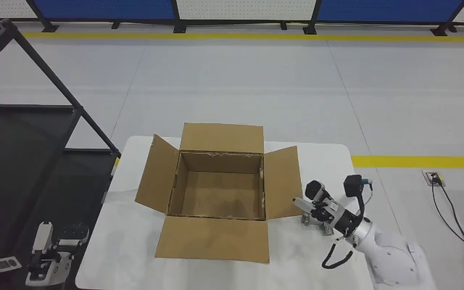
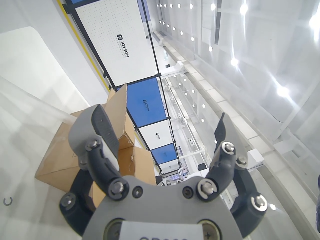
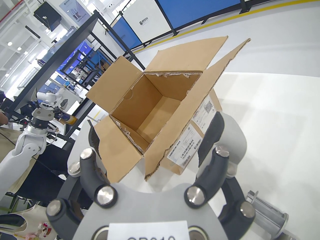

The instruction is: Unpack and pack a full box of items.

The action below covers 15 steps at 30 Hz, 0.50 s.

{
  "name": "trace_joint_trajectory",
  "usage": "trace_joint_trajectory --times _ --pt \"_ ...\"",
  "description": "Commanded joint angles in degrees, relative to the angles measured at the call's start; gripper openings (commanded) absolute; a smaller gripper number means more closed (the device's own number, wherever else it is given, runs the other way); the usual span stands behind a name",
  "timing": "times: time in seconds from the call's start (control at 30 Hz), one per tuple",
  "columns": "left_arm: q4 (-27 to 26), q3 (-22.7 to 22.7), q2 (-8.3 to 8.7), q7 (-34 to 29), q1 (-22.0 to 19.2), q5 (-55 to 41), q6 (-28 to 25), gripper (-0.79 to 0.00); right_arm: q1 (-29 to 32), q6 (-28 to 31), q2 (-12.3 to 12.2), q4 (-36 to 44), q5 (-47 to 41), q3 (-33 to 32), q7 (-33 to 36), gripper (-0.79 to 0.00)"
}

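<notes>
Box: centre of worktop, all four flaps splayed open, looks empty inside. Probably light, stiff corrugated card; flaps floppy at the folds, edges ragged. Best hold: pinch a side wall at the rim, or a flap near its fold, not the tip. Right arm's jaws apart, empty, just beside nearest flap. Left jaws apart too, empty.

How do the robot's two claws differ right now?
The right claw points roughly level towards the open box from beside its flap, above the table; the left claw points up, ceiling lights showing between its fingers. The right claw looks into the box; the left claw sees it from low outside. Both are open and empty.
</notes>
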State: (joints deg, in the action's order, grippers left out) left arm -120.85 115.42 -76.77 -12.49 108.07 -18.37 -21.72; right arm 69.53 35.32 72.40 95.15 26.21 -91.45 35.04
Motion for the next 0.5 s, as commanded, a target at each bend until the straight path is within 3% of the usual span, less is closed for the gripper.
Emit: trace_joint_trajectory --times 0.0,0.17,0.47 --pt "-0.1 0.1 -0.03 -0.1 0.2 -0.1 -0.1 0.000 -0.5 -0.5 0.0 0.2 1.0 0.5 -0.9 0.000" --pt "-0.2 0.4 -0.12 -0.4 0.6 -0.7 -0.4 0.000 -1.1 -0.6 -0.2 0.7 4.2 2.1 -3.5 0.000" --pt "0.0 0.8 -0.24 -0.6 0.5 -1.3 -0.4 0.000 -4.3 -1.4 -0.6 -0.8 5.3 5.4 -2.0 0.000"
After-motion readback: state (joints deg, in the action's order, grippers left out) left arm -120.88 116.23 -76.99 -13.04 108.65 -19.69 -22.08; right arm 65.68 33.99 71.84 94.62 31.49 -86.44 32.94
